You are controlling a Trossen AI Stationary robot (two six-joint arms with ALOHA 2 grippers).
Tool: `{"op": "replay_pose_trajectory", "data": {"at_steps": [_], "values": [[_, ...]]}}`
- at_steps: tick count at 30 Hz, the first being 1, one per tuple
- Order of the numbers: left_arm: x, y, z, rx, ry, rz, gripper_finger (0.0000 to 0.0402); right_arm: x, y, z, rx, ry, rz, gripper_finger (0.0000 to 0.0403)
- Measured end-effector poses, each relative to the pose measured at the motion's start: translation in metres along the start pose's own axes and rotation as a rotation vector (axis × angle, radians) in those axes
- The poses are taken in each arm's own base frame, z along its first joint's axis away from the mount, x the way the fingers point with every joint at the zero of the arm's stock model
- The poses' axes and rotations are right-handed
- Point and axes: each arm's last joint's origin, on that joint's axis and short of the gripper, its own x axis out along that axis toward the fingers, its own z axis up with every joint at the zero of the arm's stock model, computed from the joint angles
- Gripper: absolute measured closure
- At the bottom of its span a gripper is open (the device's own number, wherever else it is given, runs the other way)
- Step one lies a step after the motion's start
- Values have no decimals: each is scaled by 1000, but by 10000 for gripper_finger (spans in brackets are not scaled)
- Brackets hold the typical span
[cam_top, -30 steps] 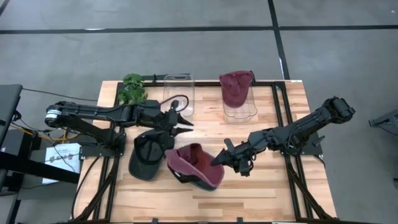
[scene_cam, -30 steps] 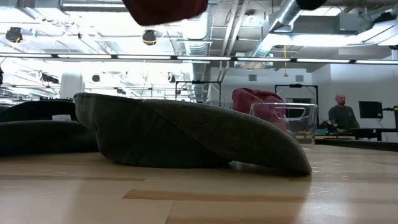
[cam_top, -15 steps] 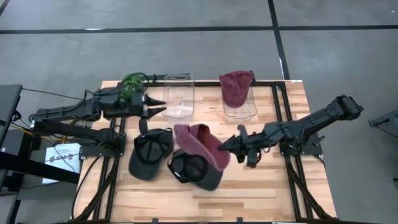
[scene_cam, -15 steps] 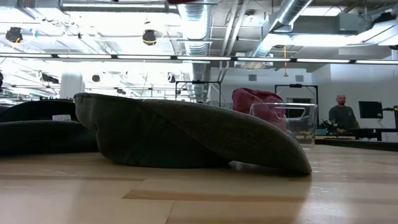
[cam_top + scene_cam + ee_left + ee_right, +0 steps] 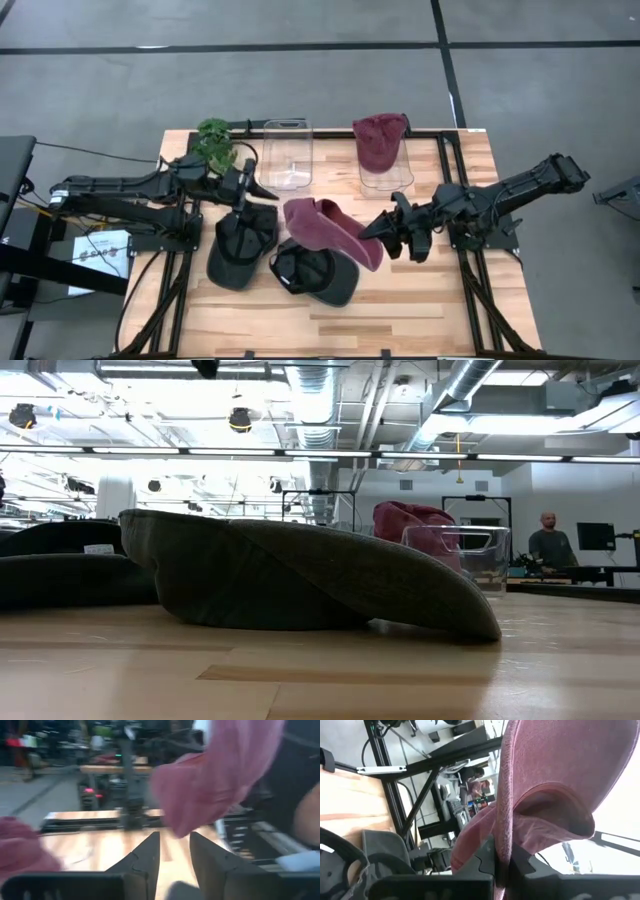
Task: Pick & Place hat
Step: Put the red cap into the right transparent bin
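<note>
A maroon hat (image 5: 325, 228) hangs in the air over the middle of the table, held by my right gripper (image 5: 375, 232), which is shut on its right end. In the right wrist view the maroon hat (image 5: 545, 775) fills the picture above the fingers. A dark olive hat (image 5: 315, 275) and a black hat (image 5: 240, 245) lie on the table below and left of it. My left gripper (image 5: 268, 190) is open, left of the maroon hat and over the black hat's far edge, touching nothing. Its wrist view shows the maroon hat (image 5: 220, 775) beyond the left gripper (image 5: 174, 851). My right gripper pinches the maroon hat's edge (image 5: 502, 837) between its two fingers, at the hat's right end (image 5: 368, 236). The fingers come from the table's right side, roughly level. The hat is lifted clear and stretches away to the left of the fingers, sagging slightly.
A second maroon hat (image 5: 381, 145) sits in a clear container (image 5: 385, 180) at the far right; an empty clear container (image 5: 288, 155) stands left of it. A green plant (image 5: 213, 140) is at the far left corner. A person (image 5: 548, 540) shows in the room behind.
My right gripper has risen and drawn toward the table's right and far side, lifting the maroon hat off the dark olive hat until it hangs clear. My left gripper pulled back toward the far left, then came partway back toward the black hat.
</note>
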Motion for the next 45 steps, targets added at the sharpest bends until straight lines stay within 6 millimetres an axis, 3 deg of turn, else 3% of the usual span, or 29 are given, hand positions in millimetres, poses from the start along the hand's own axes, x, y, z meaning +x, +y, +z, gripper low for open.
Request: {"op": "replay_pose_trajectory", "data": {"at_steps": [12,17,34,45], "values": [[15,3,-6,-20,14,-8,236,0,0,1,11,-47,12,401],[14,0,-2,-29,-27,-108,224,0,1,1,11,-49,19,401],[14,-1,9,2,-135,-168,221,0,0,2,9,-53,7,401],[39,3,-4,-10,-118,-244,225,0,-1,2,7,-57,-3,401]]}}
